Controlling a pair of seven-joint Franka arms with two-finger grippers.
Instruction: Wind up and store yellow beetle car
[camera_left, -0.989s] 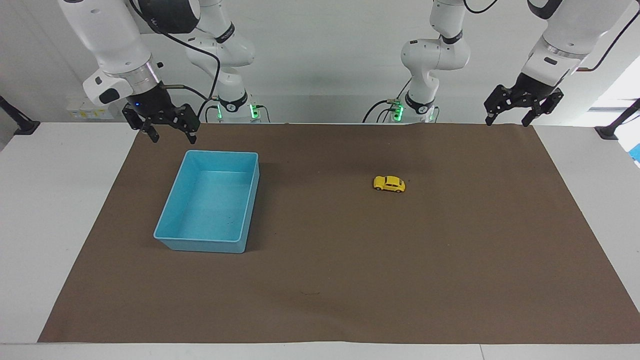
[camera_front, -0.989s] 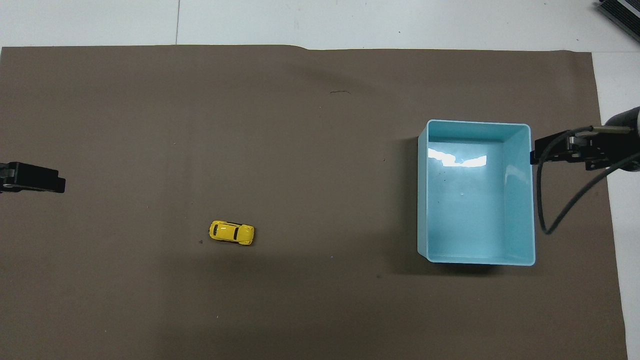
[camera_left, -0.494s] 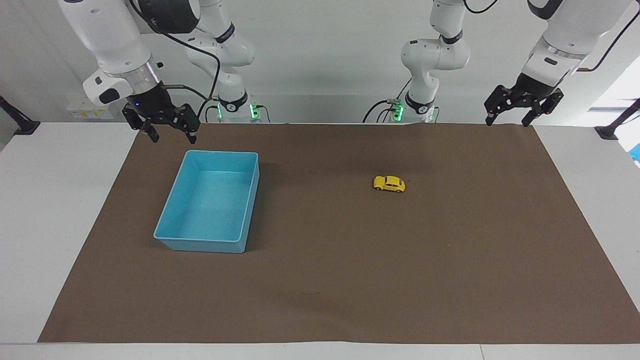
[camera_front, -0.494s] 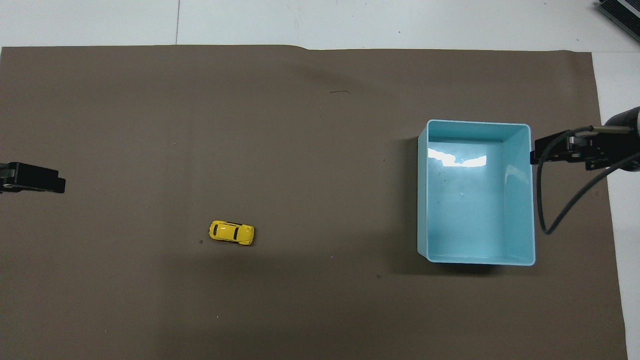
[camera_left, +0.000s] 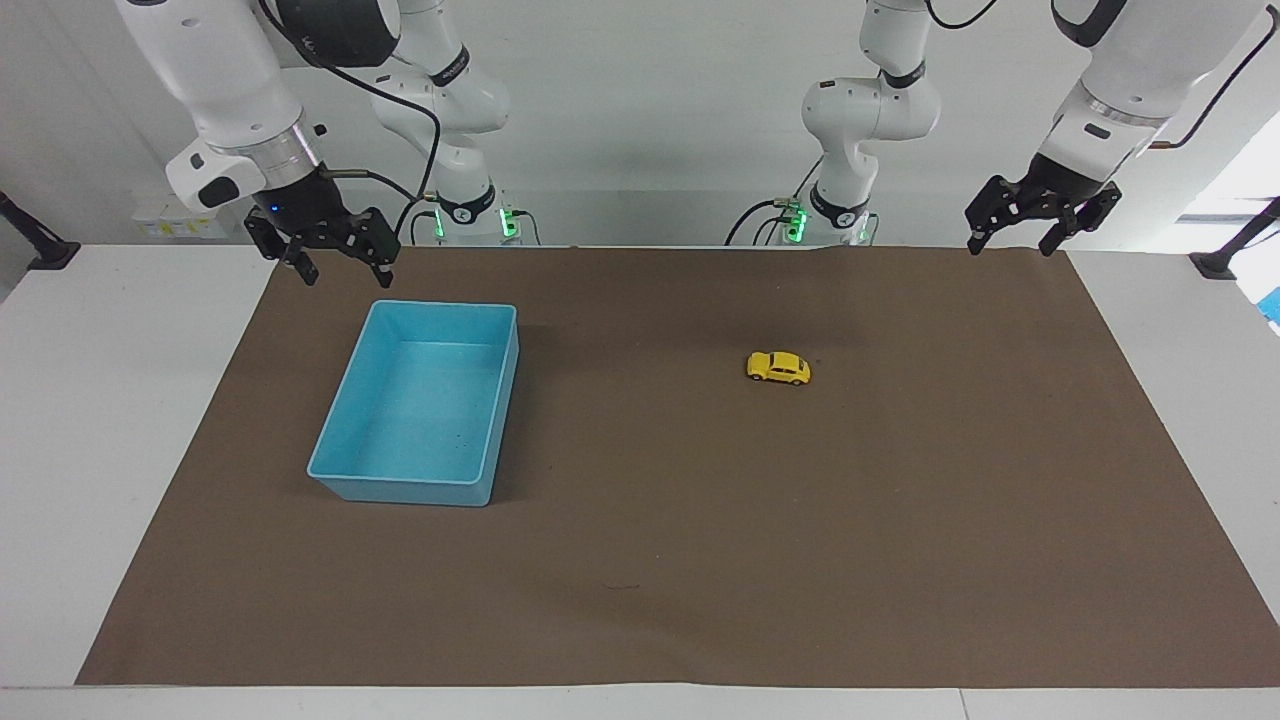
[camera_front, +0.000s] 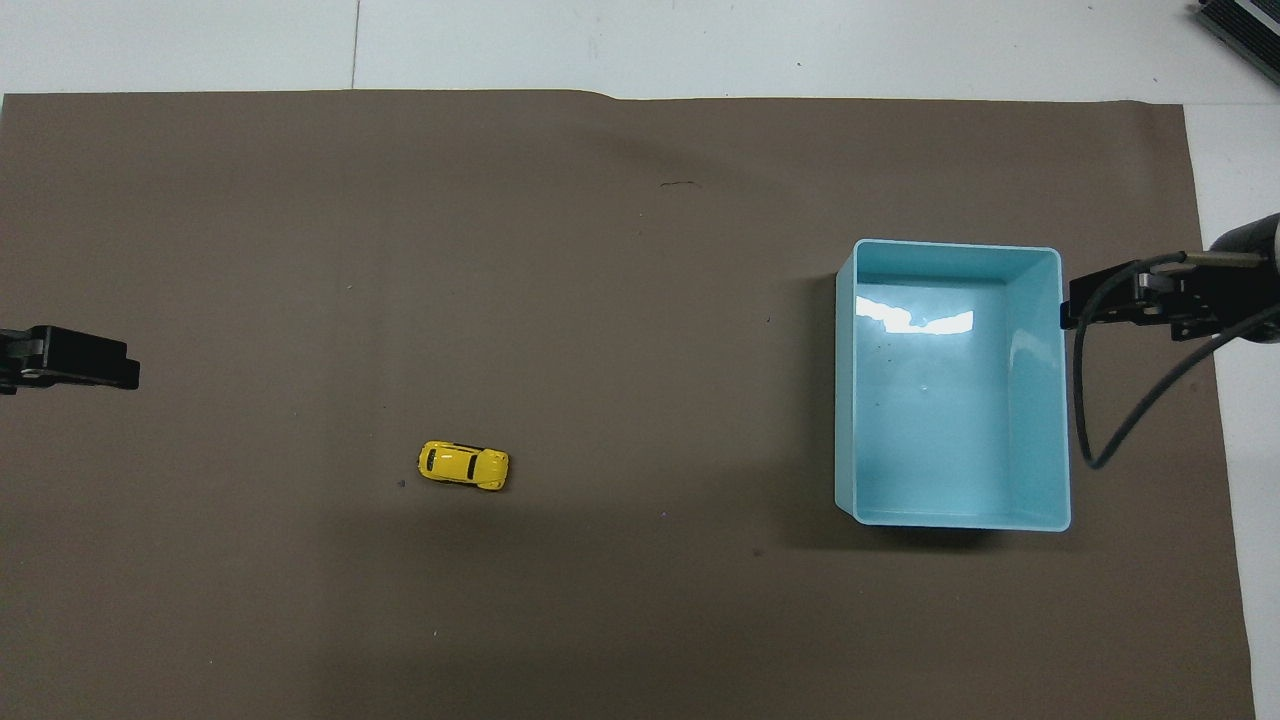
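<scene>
From my station, going across the facing view from its left edge, I first meet the right claw (camera_left: 343, 268). It hangs in the air over the brown mat (camera_left: 650, 560), near the middle of the mat's side edge, at the right arm's end of the tabletop (camera_left: 100, 400). Its fingers stand apart and carry nothing. A black cable loops from its wrist.

Next comes the blue bin (camera_left: 330, 445), an open rectangular tub sitting flat on the mat. It is about as far from the robots as the right claw. I see only its bare floor inside. In the overhead view, the bin (camera_front: 848, 400) lies just beside the right claw (camera_front: 1075, 310), whose tips sit by the bin's wall at the right arm's end.

Moving on toward the middle, I find the yellow beetle car (camera_left: 778, 367). It stands on its wheels on the mat, well apart from the bin, toward the left arm's end of the tabletop. Nothing touches it. From overhead, the car (camera_front: 463, 466) lies lengthwise across the mat.

Last is the left claw (camera_left: 1006, 240), raised over the middle of the mat's side at the left arm's end. Its fingers are spread wide and hold nothing. It is well apart from the car. Overhead, only its dark tip (camera_front: 125, 373) shows.
</scene>
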